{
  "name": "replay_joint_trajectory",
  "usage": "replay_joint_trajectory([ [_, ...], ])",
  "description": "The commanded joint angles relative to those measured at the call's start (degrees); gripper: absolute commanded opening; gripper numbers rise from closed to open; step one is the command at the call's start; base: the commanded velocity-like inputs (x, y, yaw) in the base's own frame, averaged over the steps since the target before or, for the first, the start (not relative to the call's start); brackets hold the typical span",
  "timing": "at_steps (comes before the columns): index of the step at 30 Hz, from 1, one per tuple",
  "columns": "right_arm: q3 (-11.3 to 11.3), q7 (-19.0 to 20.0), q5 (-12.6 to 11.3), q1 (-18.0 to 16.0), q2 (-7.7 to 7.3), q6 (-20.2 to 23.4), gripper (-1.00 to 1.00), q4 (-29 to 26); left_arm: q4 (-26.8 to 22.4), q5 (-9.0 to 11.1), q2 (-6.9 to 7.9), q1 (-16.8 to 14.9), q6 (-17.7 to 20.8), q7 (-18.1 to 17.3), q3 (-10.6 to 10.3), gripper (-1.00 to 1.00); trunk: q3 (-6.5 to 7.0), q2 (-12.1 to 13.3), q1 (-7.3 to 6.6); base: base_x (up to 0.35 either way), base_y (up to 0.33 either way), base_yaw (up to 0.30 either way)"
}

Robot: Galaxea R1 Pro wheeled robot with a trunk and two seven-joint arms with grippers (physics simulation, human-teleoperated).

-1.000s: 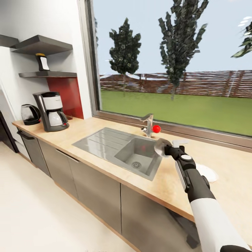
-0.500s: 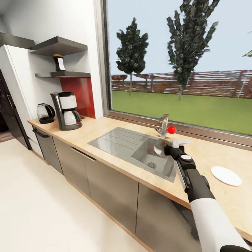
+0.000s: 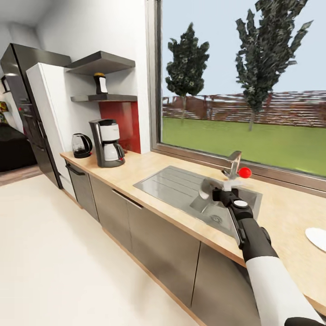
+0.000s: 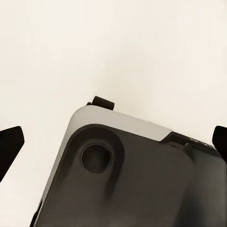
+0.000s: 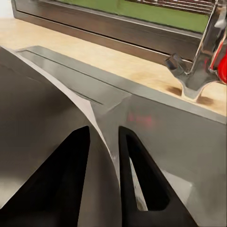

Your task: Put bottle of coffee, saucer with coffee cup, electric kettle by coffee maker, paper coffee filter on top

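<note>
- The whole head view has slid sideways since a second ago: the coffee maker (image 3: pixel 107 143) and kettle (image 3: pixel 82 145) now sit nearer the picture's middle, and a tall fridge (image 3: pixel 43 122) has come into sight beyond them. That is the camera turning, not the things moving.
- The right claw (image 3: pixel 216 190) holds the same spot in the view as before, over the sink (image 3: pixel 181 186), pinching the paper filter (image 3: pixel 206 189); in the right wrist view the thin sheet (image 5: pixel 101 124) stands clamped between the two dark fingers (image 5: pixel 142 184).
- The saucer (image 3: pixel 317 238), earlier well in sight on the bench (image 3: pixel 136 170), now lies cut off at the picture's edge.
- The coffee jar (image 3: pixel 100 84) stands on the wall shelf (image 3: pixel 105 97) above the coffee maker, not yet brought down.
- Left claw: two dark fingertips (image 4: pixel 10 144) far apart, so spread and empty.
- My reading: the robot is swinging toward the coffee maker to lay the filter on top.
</note>
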Motion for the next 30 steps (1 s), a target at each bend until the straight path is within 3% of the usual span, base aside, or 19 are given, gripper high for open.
replay_joint_trajectory([
  [1, -0.04, 0.07, 0.39, -0.02, 0.03, 0.31, -1.0, -0.08, -0.09, 0.59, -0.01, 0.03, -0.04, -0.05, -0.14, 1.0, 0.13, 0.38, -0.22, 0.001, 0.003, 0.089],
  [13, -0.05, 0.07, 0.39, -0.02, 0.03, 0.31, -1.0, -0.08, -0.09, 0.59, -0.03, 0.03, -0.02, -0.04, -0.11, 1.0, 2.29, 5.19, -2.86, 0.0, 0.0, 0.027],
  [20, -0.02, 0.07, 0.39, -0.02, 0.03, 0.34, -1.0, -0.08, -0.09, 0.59, -0.03, 0.03, -0.02, -0.04, -0.14, 1.0, 3.54, 8.0, -4.4, 0.0, 0.0, 0.221],
  [30, 0.03, 0.07, 0.39, -0.02, 0.03, 0.33, -1.0, -0.08, -0.09, 0.59, -0.03, 0.03, -0.1, -0.04, -0.07, 1.0, 3.54, 8.0, -4.4, 0.014, 0.015, 0.264],
])
